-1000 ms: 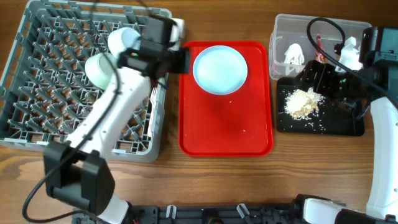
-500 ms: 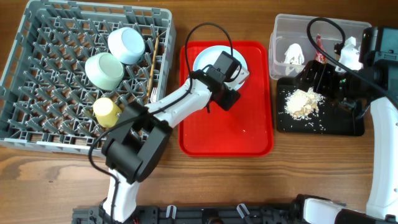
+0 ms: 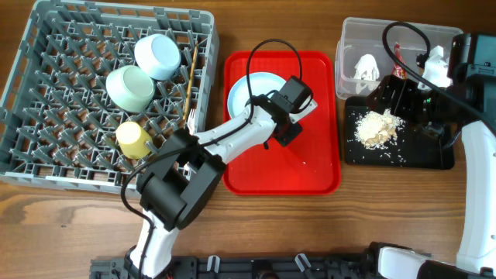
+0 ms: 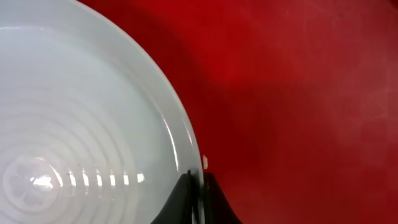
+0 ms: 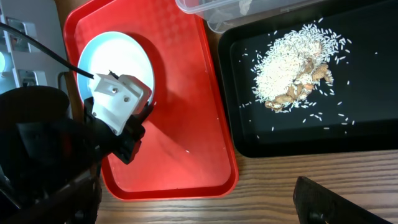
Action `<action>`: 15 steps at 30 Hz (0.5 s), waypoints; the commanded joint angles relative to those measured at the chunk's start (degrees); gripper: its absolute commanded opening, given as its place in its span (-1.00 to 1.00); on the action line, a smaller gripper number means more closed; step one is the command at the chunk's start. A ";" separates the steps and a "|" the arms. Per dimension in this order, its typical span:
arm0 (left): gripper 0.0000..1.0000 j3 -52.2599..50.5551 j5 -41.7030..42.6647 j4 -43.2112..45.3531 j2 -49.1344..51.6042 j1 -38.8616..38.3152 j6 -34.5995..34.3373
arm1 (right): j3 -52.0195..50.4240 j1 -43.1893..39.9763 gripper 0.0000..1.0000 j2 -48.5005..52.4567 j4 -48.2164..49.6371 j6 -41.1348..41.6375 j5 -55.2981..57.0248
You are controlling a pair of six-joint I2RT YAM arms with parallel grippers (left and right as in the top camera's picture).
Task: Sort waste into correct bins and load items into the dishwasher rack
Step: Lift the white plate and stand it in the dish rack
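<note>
- Since half a second ago, the left arm has swung a little further right over the red tray (image 3: 310, 174), and the pale blue-white plate (image 3: 246, 94) has slid toward that tray's left edge. I judge the plate is now gripped and ready to go to the rack.
- Dishwasher rack (image 3: 70, 147): it holds the light green bowl (image 3: 129, 87), light blue bowl (image 3: 157, 56), yellow cup (image 3: 133, 138), chopsticks (image 3: 191, 77) and white fork (image 3: 190, 118). The plate looks like the last item to load.
- Left arm: it reaches diagonally from the table's near edge, with its wrist above the plate's right side.
- Right arm: it is folded at the far right, with the right gripper (image 3: 403, 97) over the black tray (image 3: 418, 159). Its jaws are wide open.
- Bins: rice crumbs (image 3: 374, 128) lie heaped in the black tray. The clear tub (image 3: 353, 39) holds the tissue (image 3: 365, 67) and red wrapper (image 3: 397, 62).
- Left gripper (image 4: 196, 190): its jaws are narrow and pinch the plate's rim. Whether the plate has lifted off the tray is unclear.
- Stray crumb (image 4: 205, 162): it lies on the tray just beside the rim.
</note>
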 commanded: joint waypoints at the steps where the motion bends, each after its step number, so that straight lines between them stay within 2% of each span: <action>1: -0.92 0.83 -5.73 -0.81 0.70 0.00 -0.09 | 0.63 -0.11 0.98 -0.26 -0.09 -1.01 -0.76; 12: -0.92 2.97 -6.19 -0.57 -16.83 0.57 -2.27 | 0.63 -0.11 0.98 -0.26 -0.09 -0.98 -0.76; 15: -0.92 2.97 -6.16 -0.39 -21.59 2.69 -7.87 | 0.63 -0.13 0.98 -0.26 -0.09 -0.98 -0.76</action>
